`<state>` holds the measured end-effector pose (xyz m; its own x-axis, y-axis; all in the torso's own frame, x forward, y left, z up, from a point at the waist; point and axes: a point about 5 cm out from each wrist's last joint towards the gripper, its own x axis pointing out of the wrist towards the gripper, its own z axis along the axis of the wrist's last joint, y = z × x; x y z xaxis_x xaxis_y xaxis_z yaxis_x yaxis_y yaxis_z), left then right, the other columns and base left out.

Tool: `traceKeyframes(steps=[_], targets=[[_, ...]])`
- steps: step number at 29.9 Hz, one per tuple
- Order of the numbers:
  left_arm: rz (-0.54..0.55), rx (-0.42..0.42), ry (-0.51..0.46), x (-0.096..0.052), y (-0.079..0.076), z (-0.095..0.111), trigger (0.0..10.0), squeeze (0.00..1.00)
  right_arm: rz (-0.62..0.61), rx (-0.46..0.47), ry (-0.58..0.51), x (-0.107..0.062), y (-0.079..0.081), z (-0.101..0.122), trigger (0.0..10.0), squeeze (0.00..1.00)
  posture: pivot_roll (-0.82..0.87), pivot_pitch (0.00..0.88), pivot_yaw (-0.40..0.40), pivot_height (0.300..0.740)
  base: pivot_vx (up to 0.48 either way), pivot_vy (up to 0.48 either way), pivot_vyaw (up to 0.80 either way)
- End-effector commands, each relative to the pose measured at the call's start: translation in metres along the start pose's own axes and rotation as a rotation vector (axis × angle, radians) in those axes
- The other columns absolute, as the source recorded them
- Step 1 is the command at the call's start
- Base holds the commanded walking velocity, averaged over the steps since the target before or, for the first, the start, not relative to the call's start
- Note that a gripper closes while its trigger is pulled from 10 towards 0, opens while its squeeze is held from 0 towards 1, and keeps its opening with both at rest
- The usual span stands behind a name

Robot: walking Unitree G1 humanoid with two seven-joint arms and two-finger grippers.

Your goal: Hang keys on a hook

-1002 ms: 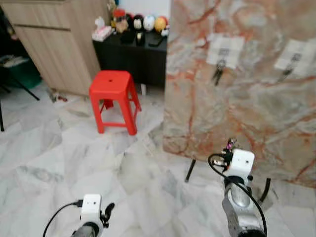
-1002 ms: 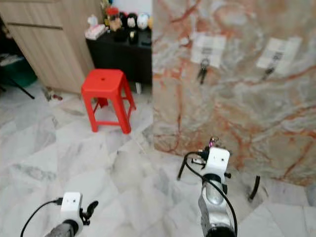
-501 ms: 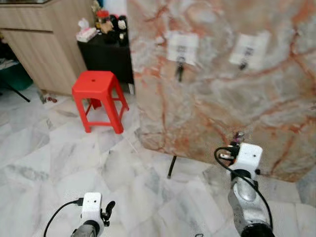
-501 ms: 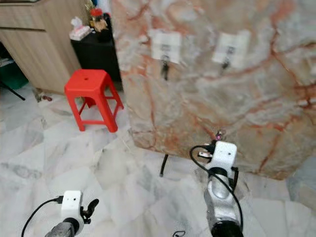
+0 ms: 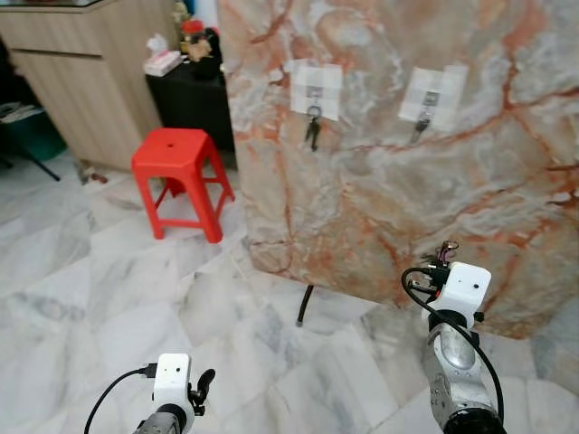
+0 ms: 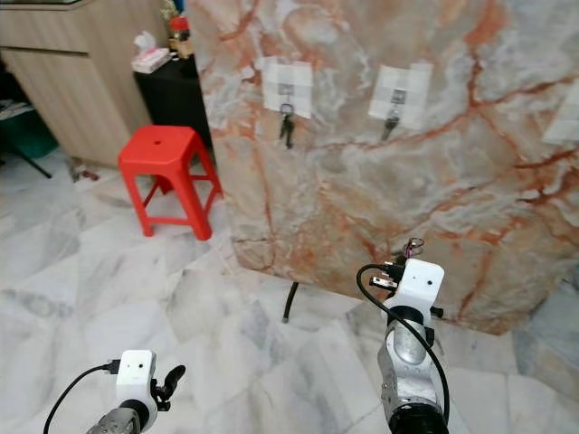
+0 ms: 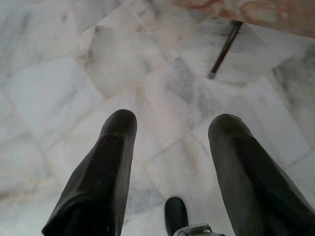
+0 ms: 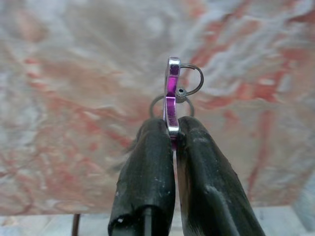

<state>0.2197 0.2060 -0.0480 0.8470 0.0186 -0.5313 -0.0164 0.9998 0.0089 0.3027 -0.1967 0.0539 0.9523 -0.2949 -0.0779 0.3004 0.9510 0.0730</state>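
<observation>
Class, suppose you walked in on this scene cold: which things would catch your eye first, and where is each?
A tall marble-patterned board stands ahead, with keys already hanging from a hook on a white patch. A bright red stool stands on the floor to its left. Low before the board, the right tool is shut on a purple keychain.

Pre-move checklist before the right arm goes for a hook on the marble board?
1. Grip: right gripper pinches the purple key tag with wire rings between its fingertips: ok.
2. Free hook: both white hook patches in reach of view, the left and the right, already carry keys: not ok.
3. A third patch is cut off at the frame edge: cannot tell.
4. Approach: right gripper sits low against the orange-veined marble board, well below the hooks: not ok.
5. Left gripper open over the floor, idle: ok.
</observation>
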Motion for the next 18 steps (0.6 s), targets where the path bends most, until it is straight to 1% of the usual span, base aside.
traceKeyframes(steps=[1, 6, 18], targets=[[0.008, 0.001, 0.015, -0.0009, 0.0032, -0.002, 10.0, 0.0, -0.006, 0.006, -0.014, 0.0019, -0.0007, 0.0033, 10.0, 0.0, 0.09, 0.051, 0.014, 0.74, 0.0, 0.0, -0.8], [0.007, 0.001, 0.015, -0.001, 0.0033, -0.0021, 10.0, 0.0, -0.002, 0.008, -0.013, 0.0015, 0.0013, 0.0028, 10.0, 0.0, 0.09, 0.048, 0.014, 0.74, 0.0, 0.0, -0.8], [-0.002, 0.001, 0.019, -0.0008, 0.0015, -0.0027, 10.0, 0.0, -0.007, 0.01, -0.021, 0.0017, 0.0002, 0.004, 10.0, 0.0, 0.08, 0.053, 0.014, 0.74, 0.0, 0.0, -0.8]])
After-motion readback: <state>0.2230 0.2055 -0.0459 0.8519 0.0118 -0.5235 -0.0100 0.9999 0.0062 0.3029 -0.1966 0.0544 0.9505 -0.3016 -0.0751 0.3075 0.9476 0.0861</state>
